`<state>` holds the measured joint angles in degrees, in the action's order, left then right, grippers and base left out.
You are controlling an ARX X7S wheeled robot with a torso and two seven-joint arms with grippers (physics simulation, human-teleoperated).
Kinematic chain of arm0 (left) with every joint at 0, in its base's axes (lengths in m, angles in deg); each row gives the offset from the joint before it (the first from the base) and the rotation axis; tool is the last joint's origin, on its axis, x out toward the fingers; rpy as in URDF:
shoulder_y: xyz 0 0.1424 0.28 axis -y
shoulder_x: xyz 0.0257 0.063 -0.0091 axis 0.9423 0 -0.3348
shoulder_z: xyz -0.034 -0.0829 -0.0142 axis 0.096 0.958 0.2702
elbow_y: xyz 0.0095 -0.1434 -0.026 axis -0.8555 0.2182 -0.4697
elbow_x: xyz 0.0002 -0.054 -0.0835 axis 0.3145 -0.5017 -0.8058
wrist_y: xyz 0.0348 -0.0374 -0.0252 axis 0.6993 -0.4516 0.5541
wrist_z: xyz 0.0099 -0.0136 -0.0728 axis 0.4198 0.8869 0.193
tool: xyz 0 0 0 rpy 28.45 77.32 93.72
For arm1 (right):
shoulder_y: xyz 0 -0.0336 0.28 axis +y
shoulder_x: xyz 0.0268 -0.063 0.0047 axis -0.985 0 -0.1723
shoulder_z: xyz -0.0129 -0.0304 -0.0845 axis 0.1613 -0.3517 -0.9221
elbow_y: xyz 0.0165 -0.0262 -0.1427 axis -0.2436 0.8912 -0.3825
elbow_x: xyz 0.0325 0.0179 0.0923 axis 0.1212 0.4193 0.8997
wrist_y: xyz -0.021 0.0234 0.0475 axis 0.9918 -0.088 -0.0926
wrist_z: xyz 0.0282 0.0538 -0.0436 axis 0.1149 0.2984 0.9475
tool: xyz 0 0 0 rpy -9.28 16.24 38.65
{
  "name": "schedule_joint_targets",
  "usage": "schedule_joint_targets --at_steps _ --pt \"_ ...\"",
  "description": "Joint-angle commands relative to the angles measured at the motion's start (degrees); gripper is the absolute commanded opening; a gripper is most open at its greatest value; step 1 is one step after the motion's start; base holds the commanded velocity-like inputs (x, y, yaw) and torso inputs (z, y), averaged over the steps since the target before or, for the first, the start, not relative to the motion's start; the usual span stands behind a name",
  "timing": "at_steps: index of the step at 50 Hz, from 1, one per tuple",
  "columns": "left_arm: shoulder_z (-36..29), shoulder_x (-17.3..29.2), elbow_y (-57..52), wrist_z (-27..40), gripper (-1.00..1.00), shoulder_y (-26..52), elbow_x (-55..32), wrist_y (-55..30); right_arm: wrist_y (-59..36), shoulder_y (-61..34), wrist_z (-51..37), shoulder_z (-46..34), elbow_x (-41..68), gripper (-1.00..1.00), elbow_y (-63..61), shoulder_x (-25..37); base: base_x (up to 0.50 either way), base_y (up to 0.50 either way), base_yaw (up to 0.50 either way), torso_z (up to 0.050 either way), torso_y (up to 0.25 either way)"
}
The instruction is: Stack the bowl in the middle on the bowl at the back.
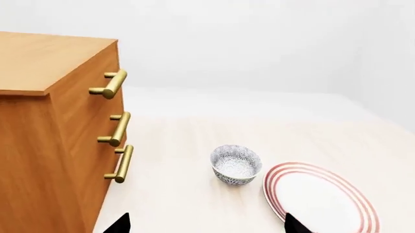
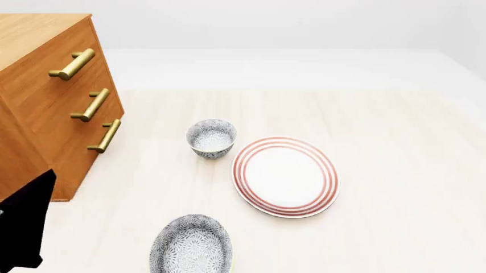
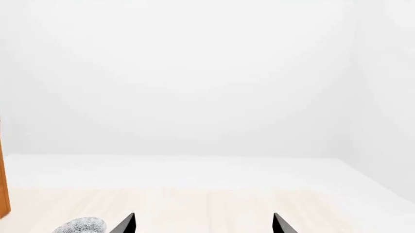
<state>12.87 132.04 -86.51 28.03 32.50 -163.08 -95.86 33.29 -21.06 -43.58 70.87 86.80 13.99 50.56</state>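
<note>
Two bowls are showing: back bowl whole, nearer bowl cropped at the tabletop's near edge. Your left gripper and right gripper are gaping wide, tips only.

The left arm shows only as a dark bulk low at the near left edge of the table, its gripper out of the head camera's sight. Seen from its own wrist, the left gripper has two black fingertips spread wide apart, nothing between them. The right gripper likewise stands with its tips wide apart, holding nothing, pointing out level over the table.
</note>
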Motion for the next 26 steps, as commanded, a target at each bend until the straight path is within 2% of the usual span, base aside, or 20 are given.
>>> schedule_joint_targets --at_steps 1,4,6,10,18,26 --pt "16.3 -3.9 -1.5 2.0 1.0 -4.7 -6.1 -7.4 0.6 24.2 -0.6 39.9 17.5 1.0 -0.7 4.7 0.0 0.0 0.0 0.0 0.0" --pt "19.4 -3.7 -1.0 2.7 1.0 -5.7 -8.1 -8.0 0.9 31.5 0.2 49.5 19.7 1.0 -0.7 4.6 0.0 0.0 0.0 0.0 0.0" --pt "20.8 -3.8 -0.6 3.0 1.0 -6.3 -8.9 -8.3 1.0 39.5 2.3 58.4 19.7 1.0 -0.7 4.1 0.0 0.0 0.0 0.0 0.0" --pt "21.4 -4.1 -0.1 3.0 1.0 -6.5 -8.7 -8.8 1.4 53.6 6.5 73.6 19.7 1.0 -0.7 2.5 0.0 0.0 0.0 0.0 0.0" --pt "21.4 -3.8 0.7 2.6 1.0 -6.2 -7.3 -9.0 1.6 57.2 7.7 77.4 19.6 1.0 -0.7 1.8 0.0 0.0 0.0 0.0 0.0" --pt "23.4 -2.5 1.8 2.7 1.0 -5.6 -6.8 -9.3 2.6 74.7 15.9 97.3 19.6 1.0 -0.7 -4.7 0.0 0.0 0.0 0.0 0.0"
